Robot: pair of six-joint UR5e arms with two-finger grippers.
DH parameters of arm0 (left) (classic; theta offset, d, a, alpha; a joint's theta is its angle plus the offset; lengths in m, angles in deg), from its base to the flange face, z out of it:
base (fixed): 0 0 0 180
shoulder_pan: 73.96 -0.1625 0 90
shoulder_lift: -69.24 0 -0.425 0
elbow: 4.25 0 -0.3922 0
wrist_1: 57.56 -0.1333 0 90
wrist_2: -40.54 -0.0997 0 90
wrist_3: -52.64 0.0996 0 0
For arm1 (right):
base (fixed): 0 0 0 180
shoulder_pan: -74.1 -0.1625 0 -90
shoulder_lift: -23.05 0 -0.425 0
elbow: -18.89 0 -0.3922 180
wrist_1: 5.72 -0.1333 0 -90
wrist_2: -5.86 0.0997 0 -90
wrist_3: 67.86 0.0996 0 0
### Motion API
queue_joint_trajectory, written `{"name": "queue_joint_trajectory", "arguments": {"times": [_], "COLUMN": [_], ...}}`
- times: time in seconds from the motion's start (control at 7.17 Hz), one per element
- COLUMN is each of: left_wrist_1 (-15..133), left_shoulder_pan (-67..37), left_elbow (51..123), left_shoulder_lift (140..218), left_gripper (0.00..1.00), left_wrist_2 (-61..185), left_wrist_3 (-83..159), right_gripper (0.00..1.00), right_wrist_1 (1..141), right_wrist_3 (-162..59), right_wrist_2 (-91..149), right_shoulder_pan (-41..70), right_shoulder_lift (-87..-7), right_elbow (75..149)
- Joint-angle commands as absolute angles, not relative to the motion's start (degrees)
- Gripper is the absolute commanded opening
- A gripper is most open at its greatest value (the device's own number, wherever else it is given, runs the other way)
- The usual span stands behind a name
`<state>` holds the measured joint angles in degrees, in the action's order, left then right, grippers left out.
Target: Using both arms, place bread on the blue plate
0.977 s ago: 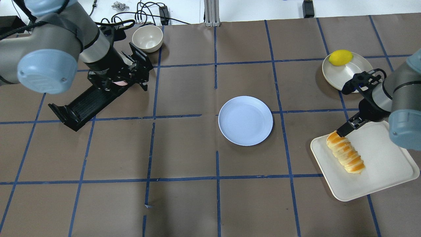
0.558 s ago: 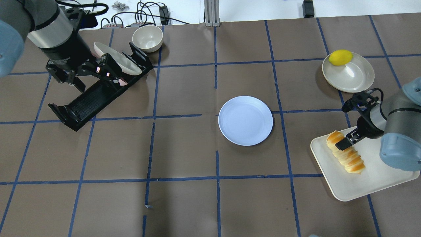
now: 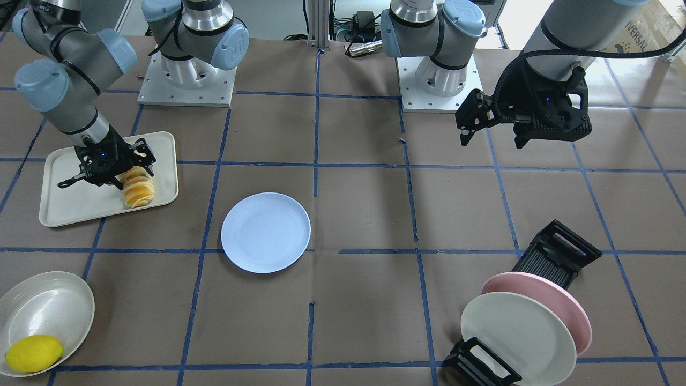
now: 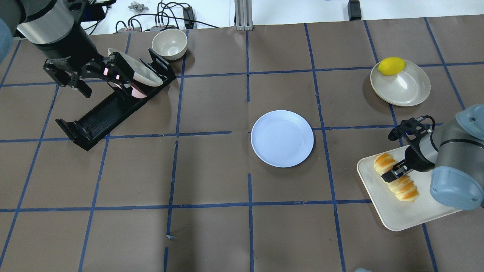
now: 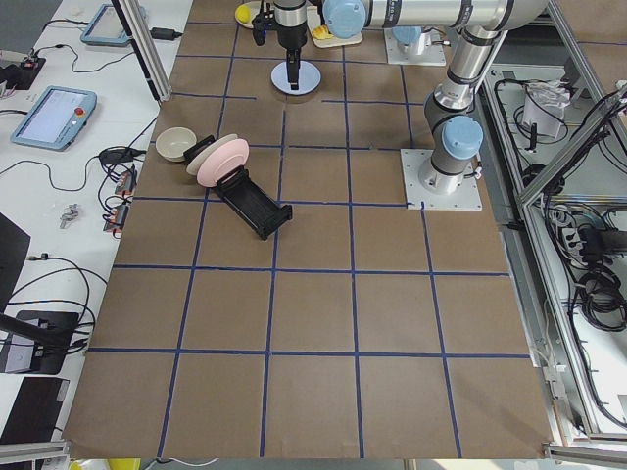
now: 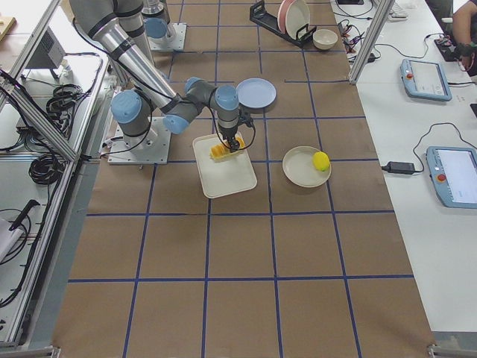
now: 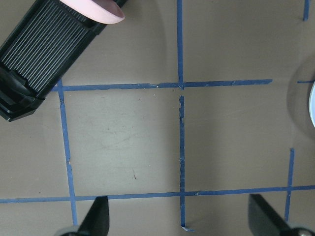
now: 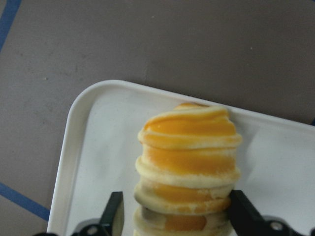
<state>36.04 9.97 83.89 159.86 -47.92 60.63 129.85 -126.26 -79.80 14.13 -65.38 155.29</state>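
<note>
The bread (image 4: 405, 188) is pictured lying on a cream tray (image 4: 435, 204) near the desk's right edge, straddled by the right pincer (image 8: 177, 219), whose fingers are spread to either side of the roll, not clamped on it. The blue plate (image 4: 282, 138) is set at the desk's middle, well apart from the tray. The left pincer (image 7: 179, 221) is held open above the desk beside a black dish rack (image 4: 102, 117) toward the far left corner.

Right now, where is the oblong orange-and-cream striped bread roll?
The bread lies at the overhead view's right, on the cream rectangular tray, straddled by the right gripper, right of the pale blue round plate.
</note>
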Motion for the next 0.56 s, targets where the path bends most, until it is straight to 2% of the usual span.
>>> {"name": "queue_joint_trajectory", "arguments": {"times": [0.0,0.42], "left_wrist_1": [35.9,36.0], "left_shoulder_pan": [9.8,9.6], "left_elbow": [83.7,82.8], "left_shoulder_lift": [159.6,159.9], "left_gripper": [1.00,1.00], "left_wrist_2": [-48.0,-47.9], "left_wrist_3": [61.3,61.4], "right_gripper": [0.09,0.08], "right_wrist_1": [129.3,116.3], "right_wrist_3": [-125.3,-113.2], "right_wrist_2": [-80.3,-82.7], "right_shoulder_pan": [14.1,11.6], "right_shoulder_lift": [-65.2,-70.5], "right_elbow": [155.2,150.5]}}
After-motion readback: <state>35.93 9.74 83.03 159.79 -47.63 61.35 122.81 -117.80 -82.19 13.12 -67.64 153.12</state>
